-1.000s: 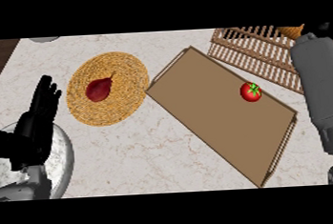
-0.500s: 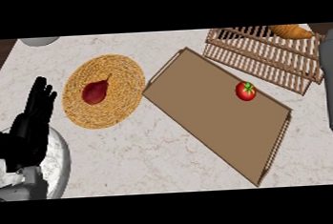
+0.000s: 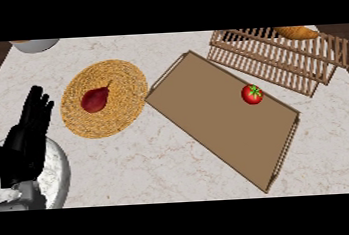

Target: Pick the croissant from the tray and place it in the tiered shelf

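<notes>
Croissant [image 3: 297,32] lies on the shelf [image 3: 278,59] beyond the tray [image 3: 214,117], so placing looks done; left robot hand [image 3: 29,132] rests spread, left of the tray.

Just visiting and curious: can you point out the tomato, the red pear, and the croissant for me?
tomato [image 3: 252,94], head view, on its red skin.
red pear [image 3: 95,99], head view, on its rounded body.
croissant [image 3: 297,32], head view, on its golden middle, atop the slatted shelf.
</notes>
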